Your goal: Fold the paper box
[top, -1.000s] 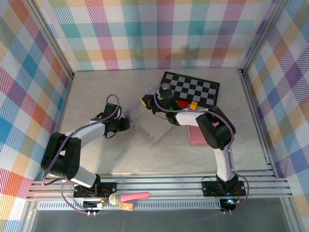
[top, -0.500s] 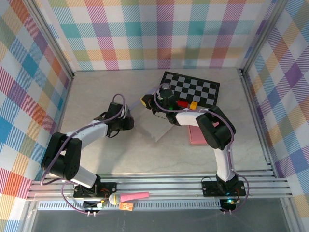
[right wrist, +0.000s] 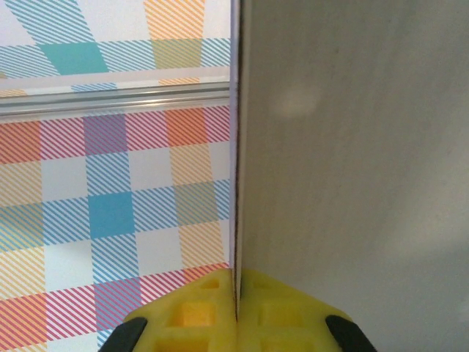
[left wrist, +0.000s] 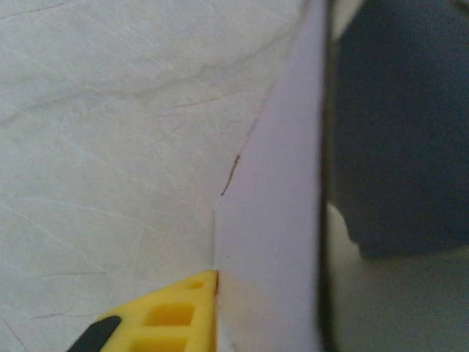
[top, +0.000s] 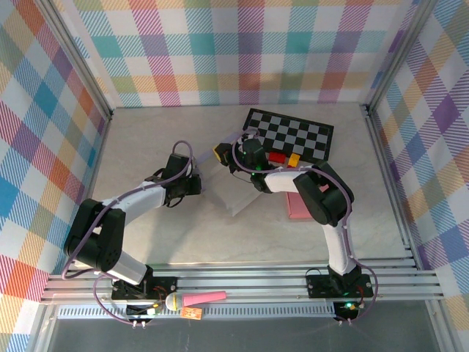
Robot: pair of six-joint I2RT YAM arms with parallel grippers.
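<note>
The paper box (top: 233, 192), a pale sheet not yet folded up, is found at the middle of the top view. It lies partly on the table (top: 146, 139) and is raised along its upper-left part between the two grippers. At the bottom edge of that frame a pink-handled item (top: 207, 298) is seen lying on the metal rail (top: 249, 282), between the arm bases. Further up, right of centre, a pink pad (top: 297, 208) is laid flat on the table, partly covered by the right arm. The left gripper (top: 193, 183) is placed at the sheet's left edge, left of centre. In the left wrist view one yellow finger (left wrist: 168, 319) is pressed against the left face of an upright panel at the bottom of the frame. The other finger is hidden, so whether the sheet is clamped cannot be told. Just above centre, the right gripper (top: 223, 153) is set on the sheet's upper edge. In the right wrist view its yellow fingers (right wrist: 194, 315) are closed together at the bottom, with the thin edge of the box pinched between them. Beyond, a checkered board (top: 308, 136) is laid at an angle in the upper right, with a red block (top: 277, 156) and a yellow block (top: 293, 159) at its lower edge.
</note>
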